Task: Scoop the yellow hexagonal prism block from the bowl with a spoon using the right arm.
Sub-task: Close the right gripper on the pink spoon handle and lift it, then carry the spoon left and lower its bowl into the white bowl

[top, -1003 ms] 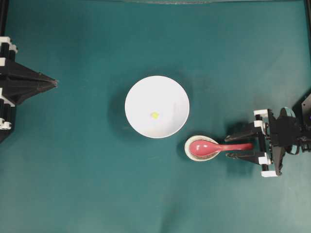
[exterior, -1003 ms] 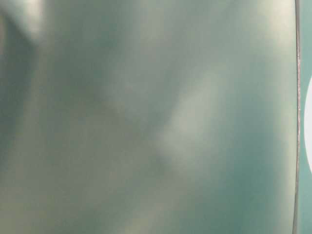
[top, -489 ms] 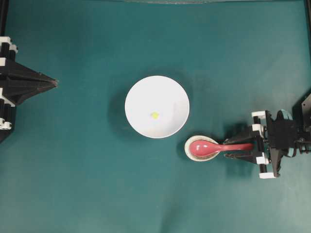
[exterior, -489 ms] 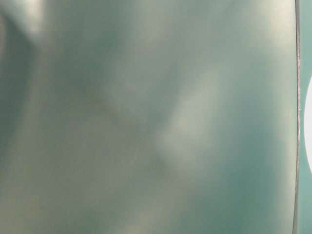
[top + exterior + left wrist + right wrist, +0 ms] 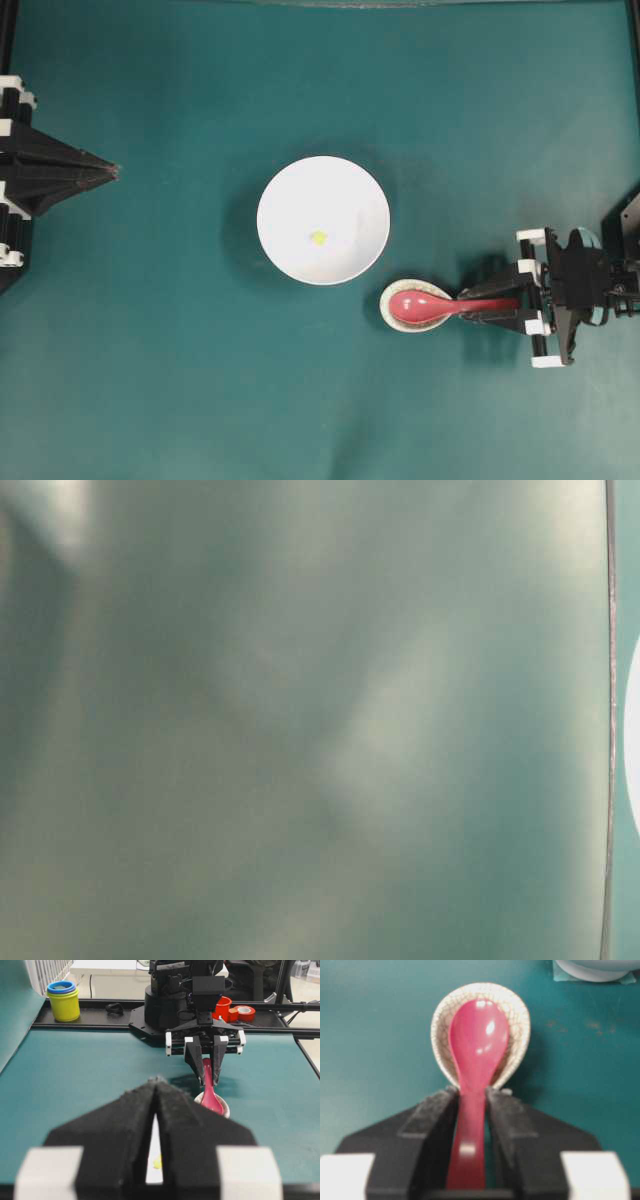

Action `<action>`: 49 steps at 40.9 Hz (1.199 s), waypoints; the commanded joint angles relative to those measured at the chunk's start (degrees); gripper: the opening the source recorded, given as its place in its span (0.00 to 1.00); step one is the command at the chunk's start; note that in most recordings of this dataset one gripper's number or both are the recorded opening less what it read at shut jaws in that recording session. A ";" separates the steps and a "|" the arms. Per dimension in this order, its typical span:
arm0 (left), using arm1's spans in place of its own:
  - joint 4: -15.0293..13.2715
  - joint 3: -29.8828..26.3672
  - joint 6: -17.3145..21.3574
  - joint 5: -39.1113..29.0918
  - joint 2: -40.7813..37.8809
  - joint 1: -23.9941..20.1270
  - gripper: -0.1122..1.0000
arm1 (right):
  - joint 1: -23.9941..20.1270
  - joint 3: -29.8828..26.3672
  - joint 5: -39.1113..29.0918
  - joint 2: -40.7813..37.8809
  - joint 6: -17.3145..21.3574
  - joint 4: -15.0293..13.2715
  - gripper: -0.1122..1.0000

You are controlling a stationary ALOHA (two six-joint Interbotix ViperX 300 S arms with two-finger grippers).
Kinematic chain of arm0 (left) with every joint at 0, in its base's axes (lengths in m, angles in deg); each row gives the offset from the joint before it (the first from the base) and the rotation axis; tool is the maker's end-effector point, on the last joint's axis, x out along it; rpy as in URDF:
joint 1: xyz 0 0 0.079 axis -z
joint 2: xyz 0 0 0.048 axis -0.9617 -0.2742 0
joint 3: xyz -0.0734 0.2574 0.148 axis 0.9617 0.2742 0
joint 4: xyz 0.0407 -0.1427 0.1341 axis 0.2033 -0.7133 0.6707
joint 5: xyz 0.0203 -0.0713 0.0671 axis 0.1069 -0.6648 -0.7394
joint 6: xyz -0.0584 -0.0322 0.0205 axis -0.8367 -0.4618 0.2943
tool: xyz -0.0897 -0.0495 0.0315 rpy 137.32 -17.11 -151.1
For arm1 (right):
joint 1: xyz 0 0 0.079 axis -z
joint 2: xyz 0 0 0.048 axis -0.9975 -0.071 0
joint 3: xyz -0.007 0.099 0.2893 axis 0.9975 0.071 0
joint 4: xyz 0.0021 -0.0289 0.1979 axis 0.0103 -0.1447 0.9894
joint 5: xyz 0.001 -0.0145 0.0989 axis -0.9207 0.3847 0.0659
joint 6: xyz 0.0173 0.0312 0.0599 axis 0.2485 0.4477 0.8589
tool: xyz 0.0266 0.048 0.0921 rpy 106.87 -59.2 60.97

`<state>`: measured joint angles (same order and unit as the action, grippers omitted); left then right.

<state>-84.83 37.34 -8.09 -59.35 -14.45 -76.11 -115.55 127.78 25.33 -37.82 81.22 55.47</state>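
The white bowl [image 5: 280,195] sits mid-table with the tiny yellow block [image 5: 318,237] inside it. The pinkish-red spoon [image 5: 420,305] lies with its scoop in the speckled rest [image 5: 388,312], just right of and below the bowl, handle pointing right. My right gripper [image 5: 463,305] is shut on the spoon's handle; in the right wrist view both fingers [image 5: 437,1115] press the handle of the spoon [image 5: 477,1040] just behind the rest [image 5: 517,1020]. My left gripper [image 5: 113,171] is shut and empty at the far left. The block [image 5: 157,1162] shows through its finger slit.
Stacked yellow and blue cups [image 5: 64,1000], a red cup and a tape roll [image 5: 243,1011] stand beyond the table's far edge by the right arm's base. The table-level view is a blur with only a white sliver [image 5: 634,740] at its right edge.
My right gripper's fingers have closed from wide apart onto the spoon handle. The spoon, bowl, block and left arm have not moved.
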 commanded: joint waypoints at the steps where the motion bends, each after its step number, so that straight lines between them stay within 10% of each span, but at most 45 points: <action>1: 0.09 -1.23 -0.09 0.35 -0.53 -0.09 0.10 | -0.18 -0.53 0.18 0.79 -0.09 0.18 0.38; 30: 0.00 -1.23 -0.18 0.62 -0.44 -0.09 0.10 | 1.23 -2.46 -15.47 20.39 -5.54 0.18 0.32; 49: 0.00 -1.23 -0.18 1.32 -0.70 -0.09 0.10 | 19.86 -12.83 -44.21 30.76 -15.91 -0.18 0.32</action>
<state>-84.91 37.34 -8.17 -58.73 -14.62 -76.11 -98.94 118.46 -13.43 -8.37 66.63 55.65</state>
